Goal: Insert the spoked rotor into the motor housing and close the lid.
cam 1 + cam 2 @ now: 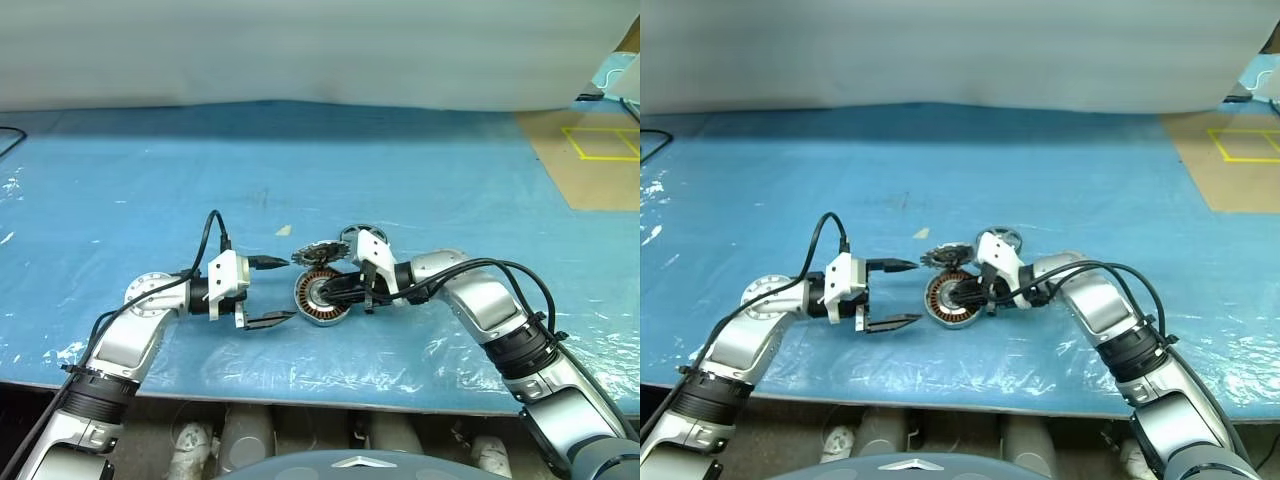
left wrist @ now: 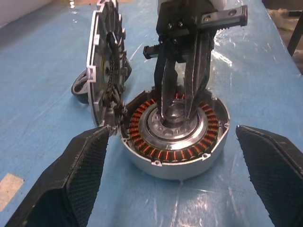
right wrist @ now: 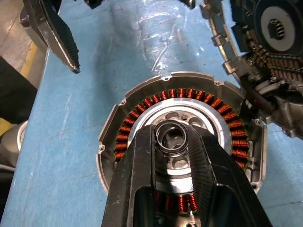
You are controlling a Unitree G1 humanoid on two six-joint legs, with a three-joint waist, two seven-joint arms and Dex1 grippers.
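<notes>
While seating: right gripper (image 3: 174, 142) pinches rotor hub; keep vertical
Left gripper (image 1: 283, 290): fingers spread, clear
Lid (image 2: 106, 66): propped on edge beside it

Left arm: reaching inward, low over the counter.
Left gripper (image 1: 282, 291): jaws spread wide, holding nothing.
Right arm: bent inward, angled downward.
Right gripper (image 3: 173, 138): jaws narrowly parted, tips pointing down.

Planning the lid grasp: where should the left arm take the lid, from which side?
Probably the upper rim, from above, jaws across its two flat faces: the lid stands on edge against the motor housing, so its top edge is free.
</notes>
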